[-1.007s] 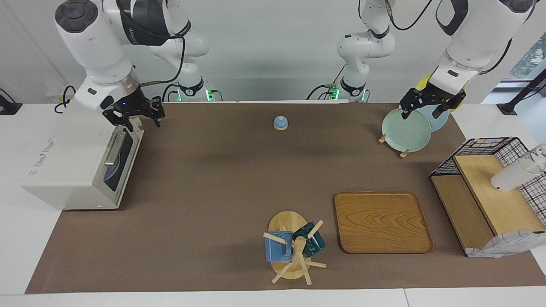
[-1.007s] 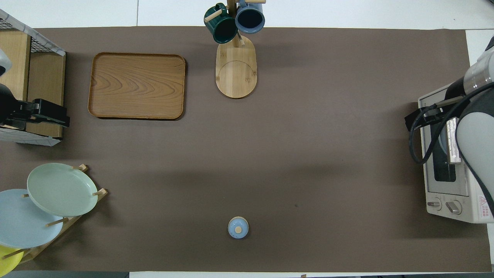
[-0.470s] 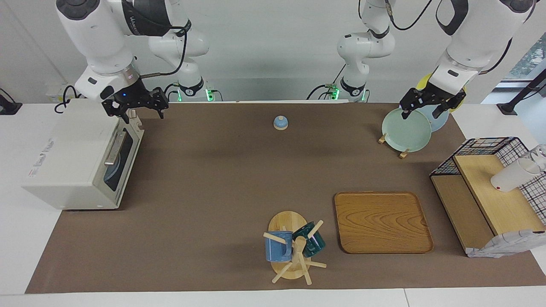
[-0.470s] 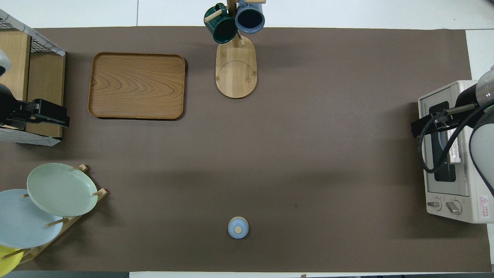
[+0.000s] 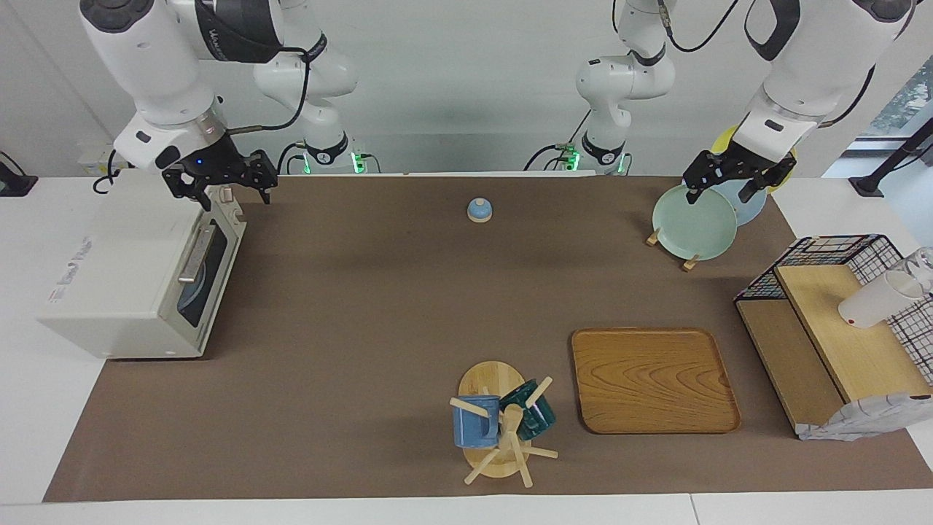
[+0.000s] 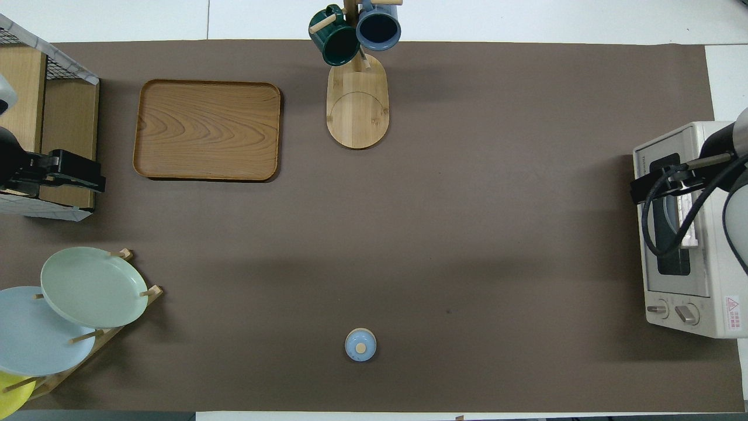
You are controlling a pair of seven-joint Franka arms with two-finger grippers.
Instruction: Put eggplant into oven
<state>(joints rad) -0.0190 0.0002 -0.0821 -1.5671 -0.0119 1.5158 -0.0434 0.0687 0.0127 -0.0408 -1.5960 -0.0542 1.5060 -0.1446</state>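
Note:
The off-white oven (image 5: 138,277) (image 6: 684,234) stands at the right arm's end of the table, its dark glass door closed. The eggplant is out of view in both views. My right gripper (image 5: 232,195) (image 6: 657,186) hangs open and holds nothing, over the oven's top edge, just above the door. My left gripper (image 5: 718,191) (image 6: 82,178) waits open and holds nothing, raised near the wire shelf at the left arm's end.
A plate rack holds a green plate (image 5: 694,222), a blue one and a yellow one. A small blue lidded pot (image 5: 479,210) sits near the robots. A wooden tray (image 5: 654,379), a mug tree (image 5: 499,426) and a wire shelf (image 5: 831,328) stand farther out.
My right gripper has risen from the oven door's top edge and drawn back over the oven's top. The left arm has not moved.

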